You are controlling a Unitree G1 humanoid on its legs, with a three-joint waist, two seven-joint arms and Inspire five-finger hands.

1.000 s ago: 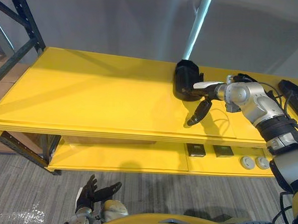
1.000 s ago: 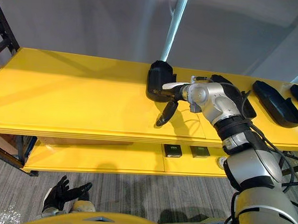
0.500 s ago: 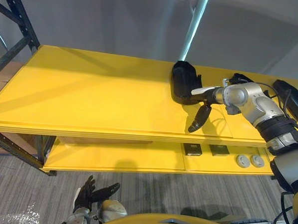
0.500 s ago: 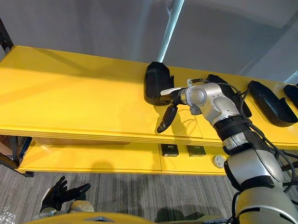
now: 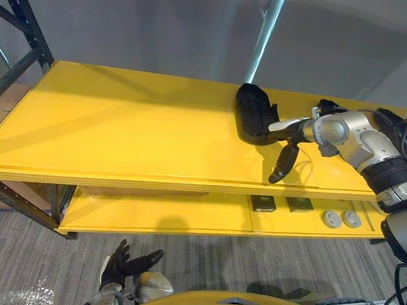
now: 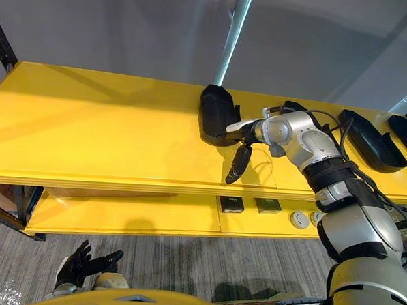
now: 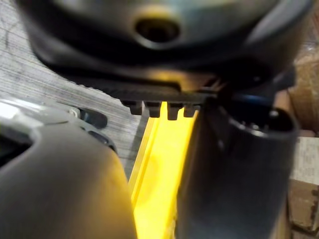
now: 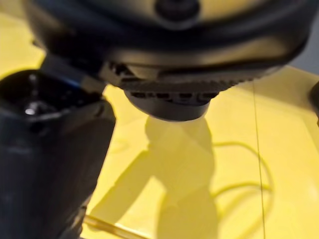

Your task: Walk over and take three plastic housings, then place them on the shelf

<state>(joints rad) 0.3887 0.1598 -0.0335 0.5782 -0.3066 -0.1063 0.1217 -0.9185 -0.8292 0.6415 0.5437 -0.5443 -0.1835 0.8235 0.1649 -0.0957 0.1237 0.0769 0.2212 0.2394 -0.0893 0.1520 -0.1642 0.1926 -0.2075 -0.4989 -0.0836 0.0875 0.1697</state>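
A black plastic housing [image 5: 252, 114] lies on the yellow top shelf [image 5: 123, 128], towards the back and right of its middle. My right hand [image 5: 285, 157] hangs just to the right of it, open, with straight fingers pointing down at the shelf board. Its white-covered back reaches towards the housing's right edge; whether it touches I cannot tell. Three more black housings [image 6: 370, 141] [image 6: 406, 129] lie further right on the same shelf. My left hand [image 5: 124, 263] hangs low over the floor, open, its fingers spread and holding nothing.
The lower shelf [image 5: 159, 212] carries two small dark boxes [image 5: 264, 203] [image 5: 298, 204] and two round white discs [image 5: 332, 219] [image 5: 352, 218]. A dark rack frame [image 5: 26, 20] stands at the left end. A pale pole [image 5: 266, 29] rises behind the shelf. The floor is grey carpet.
My right hand has drawn a little to the right and towards me, away from the housing, which stays on the shelf. The camera shifted slightly at first. The left hand has kept still.
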